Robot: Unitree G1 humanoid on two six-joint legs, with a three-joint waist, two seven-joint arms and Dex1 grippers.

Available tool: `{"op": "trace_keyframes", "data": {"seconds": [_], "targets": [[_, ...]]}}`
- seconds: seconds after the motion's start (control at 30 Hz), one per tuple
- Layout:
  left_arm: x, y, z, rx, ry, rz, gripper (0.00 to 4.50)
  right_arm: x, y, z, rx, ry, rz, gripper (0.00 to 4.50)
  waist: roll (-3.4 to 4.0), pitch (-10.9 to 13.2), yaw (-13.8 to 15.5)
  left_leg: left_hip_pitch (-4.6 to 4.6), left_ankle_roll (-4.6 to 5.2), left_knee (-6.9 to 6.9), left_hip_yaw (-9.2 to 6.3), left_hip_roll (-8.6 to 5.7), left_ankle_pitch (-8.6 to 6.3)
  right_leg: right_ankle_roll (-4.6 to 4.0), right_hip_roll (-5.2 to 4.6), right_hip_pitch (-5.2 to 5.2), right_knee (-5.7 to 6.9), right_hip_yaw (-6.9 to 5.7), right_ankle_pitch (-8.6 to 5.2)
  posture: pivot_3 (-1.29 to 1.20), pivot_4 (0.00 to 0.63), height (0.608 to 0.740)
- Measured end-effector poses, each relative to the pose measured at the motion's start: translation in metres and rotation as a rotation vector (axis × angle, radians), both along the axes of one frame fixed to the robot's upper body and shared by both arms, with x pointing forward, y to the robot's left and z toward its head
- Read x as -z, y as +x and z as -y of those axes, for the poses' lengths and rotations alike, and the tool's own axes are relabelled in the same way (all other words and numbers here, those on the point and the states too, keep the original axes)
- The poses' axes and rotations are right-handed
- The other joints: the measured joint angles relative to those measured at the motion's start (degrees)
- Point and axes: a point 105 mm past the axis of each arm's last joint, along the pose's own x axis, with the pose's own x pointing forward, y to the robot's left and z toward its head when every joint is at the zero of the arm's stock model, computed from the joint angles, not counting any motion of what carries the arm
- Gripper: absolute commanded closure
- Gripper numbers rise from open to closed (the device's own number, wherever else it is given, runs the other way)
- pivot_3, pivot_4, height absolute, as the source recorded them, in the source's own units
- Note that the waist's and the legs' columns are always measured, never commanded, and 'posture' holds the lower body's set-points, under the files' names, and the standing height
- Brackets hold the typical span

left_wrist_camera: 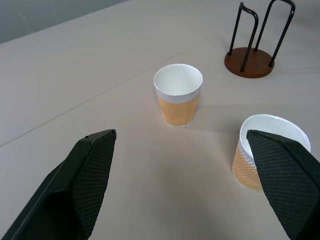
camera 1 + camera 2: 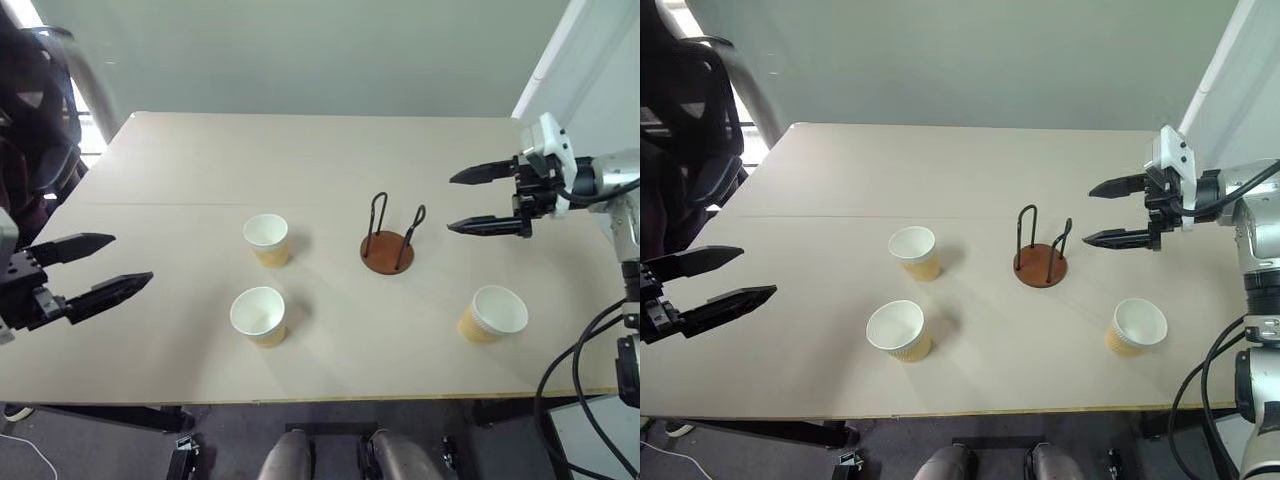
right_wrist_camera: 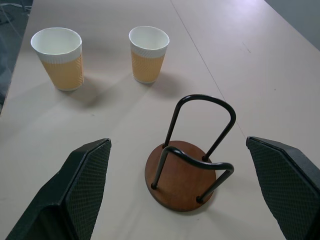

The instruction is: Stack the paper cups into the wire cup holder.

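Observation:
Three tan paper cups stand upright on the table: one (image 2: 266,239) left of centre, one (image 2: 259,316) nearer the front edge, one (image 2: 492,313) at the front right. The wire cup holder (image 2: 388,240), a brown disc with two black wire loops, stands empty in the middle. My left gripper (image 2: 92,270) hovers open over the table's left edge, well left of the two cups. My right gripper (image 2: 475,199) hangs open above the table, right of the holder and pointing toward it. In the right wrist view the holder (image 3: 186,170) lies between my fingers, apart from them.
The beige table (image 2: 330,150) runs back to a grey wall. A dark chair (image 2: 35,110) stands off the far left corner. Black cables (image 2: 585,370) hang beside the table's right front corner.

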Motion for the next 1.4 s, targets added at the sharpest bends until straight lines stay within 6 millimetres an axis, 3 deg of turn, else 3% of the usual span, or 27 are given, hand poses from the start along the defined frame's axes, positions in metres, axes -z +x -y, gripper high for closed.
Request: {"op": "trace_keyframes", "data": {"seconds": [0.33,0.63,1.27,1.4], "targets": [[-0.005,0.002,0.004,0.027,0.013,0.011,0.0,0.006,-0.002,0.001,-0.007,-0.008,-0.012,0.05,0.0,0.0,0.1,-0.01,0.03,0.0,0.0,0.0,0.01,-0.01,0.0,0.0,0.01,0.0,-0.01,0.0,0.15,0.74],[-0.001,0.001,0.015,0.059,0.01,0.0,0.0,0.061,0.0,-0.006,0.038,-0.137,-0.105,0.05,0.0,0.0,0.05,0.0,0.05,0.03,0.01,0.0,0.02,0.0,0.0,-0.02,0.09,0.0,0.0,0.0,0.15,0.74],[0.002,-0.004,0.036,0.099,-0.024,-0.017,0.0,0.104,0.015,-0.04,0.046,-0.205,-0.133,0.05,-0.01,-0.01,0.0,0.06,0.06,0.04,0.01,0.02,0.04,0.0,0.0,-0.03,0.22,0.0,0.0,0.0,0.15,0.74],[0.003,-0.005,0.039,0.1,-0.028,-0.014,0.0,0.11,0.019,-0.056,0.039,-0.171,-0.141,0.05,0.0,0.0,-0.09,0.08,0.04,0.04,0.02,0.02,0.05,-0.02,0.0,-0.06,0.29,0.0,-0.01,0.0,0.15,0.74]]}}
